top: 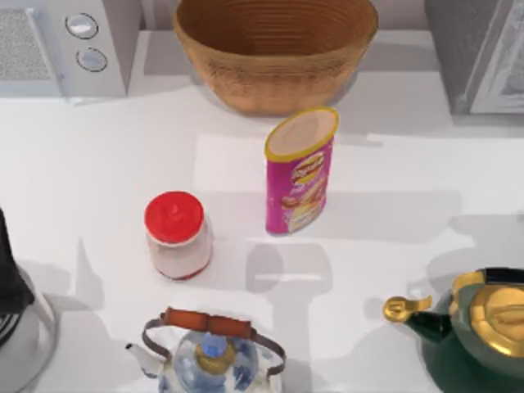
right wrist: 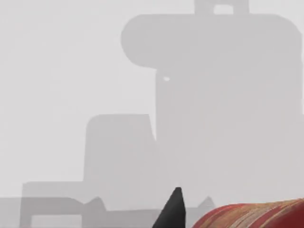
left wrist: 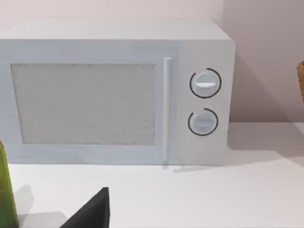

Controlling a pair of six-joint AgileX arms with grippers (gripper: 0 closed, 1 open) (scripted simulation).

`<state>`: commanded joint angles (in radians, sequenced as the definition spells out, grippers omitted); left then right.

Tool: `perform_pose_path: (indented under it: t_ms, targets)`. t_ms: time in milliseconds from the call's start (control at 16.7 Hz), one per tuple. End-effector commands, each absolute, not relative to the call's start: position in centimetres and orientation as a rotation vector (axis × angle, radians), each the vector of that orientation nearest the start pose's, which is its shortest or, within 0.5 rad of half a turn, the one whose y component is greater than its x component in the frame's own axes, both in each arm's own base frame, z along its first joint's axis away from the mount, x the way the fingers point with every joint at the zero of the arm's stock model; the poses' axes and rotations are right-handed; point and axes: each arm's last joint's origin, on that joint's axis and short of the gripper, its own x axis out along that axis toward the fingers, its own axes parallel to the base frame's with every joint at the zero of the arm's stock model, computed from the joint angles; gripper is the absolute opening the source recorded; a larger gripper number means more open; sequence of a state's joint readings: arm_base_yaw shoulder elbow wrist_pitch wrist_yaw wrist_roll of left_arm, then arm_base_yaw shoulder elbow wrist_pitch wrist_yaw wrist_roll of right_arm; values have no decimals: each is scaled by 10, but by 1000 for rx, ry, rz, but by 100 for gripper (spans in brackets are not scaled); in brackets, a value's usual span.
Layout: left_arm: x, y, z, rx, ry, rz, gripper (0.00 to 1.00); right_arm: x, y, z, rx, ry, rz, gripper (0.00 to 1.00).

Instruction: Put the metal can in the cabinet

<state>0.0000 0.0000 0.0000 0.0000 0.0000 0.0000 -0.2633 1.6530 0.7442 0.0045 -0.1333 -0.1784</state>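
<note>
neither claw's state can be told; the left arm (top: 12, 286) sits parked at the table's left edge. reaching for the can (top: 300, 172) risks clipping the red-lidded jar (top: 176, 235) beside it, toppling either.

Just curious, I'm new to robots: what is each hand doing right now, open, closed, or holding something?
Left hand: cannot be told; it faces the white appliance.
Right hand: cannot be told.

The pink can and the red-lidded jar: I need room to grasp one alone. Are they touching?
Apart. The top view shows bare white table between the pink can and the red-lidded jar.
</note>
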Motion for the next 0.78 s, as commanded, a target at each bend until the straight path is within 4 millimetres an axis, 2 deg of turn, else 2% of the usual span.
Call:
perform_pose_path:
  t_ms: [180, 540, 660, 780]
  targets:
    - [106, -1, 160, 0, 0, 0, 100, 301, -77, 163, 3, 918, -35, 0]
    - [106, -1, 160, 0, 0, 0, 100, 291, -71, 243, 12, 910, -19, 0]
    - [106, -1, 160, 0, 0, 0, 100, 288, -69, 255, 9, 893, -14, 0]
    - [106, -1, 160, 0, 0, 0, 100, 287, -69, 256, 9, 893, -14, 0]
